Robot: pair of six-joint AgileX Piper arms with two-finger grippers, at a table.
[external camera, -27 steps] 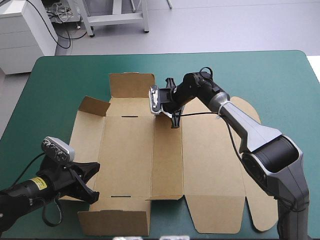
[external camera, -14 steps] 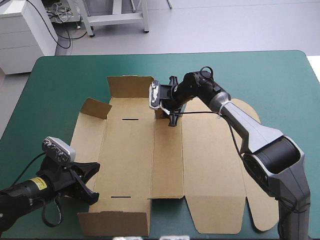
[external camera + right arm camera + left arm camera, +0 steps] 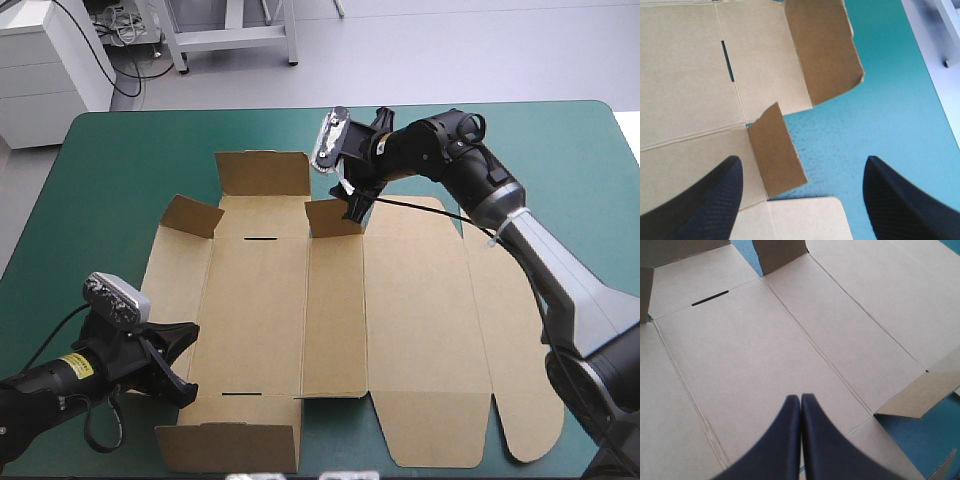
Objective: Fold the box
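1 box (image 3: 400,300) | edge hidden under left gripper (image 3: 800,399), closed | right gripper (image 3: 802,164) spread

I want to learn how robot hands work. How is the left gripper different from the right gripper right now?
The left gripper is shut to a point; the right gripper is open wide. The left one sits at the near left side of the box; the right one is at its far edge, beside a small raised flap. Both have black fingers and hold nothing.

box (image 3: 260,300): cut off in both wrist views | left edge partly under left hand (image 3: 800,399) | right arm (image 3: 560,290) covers some
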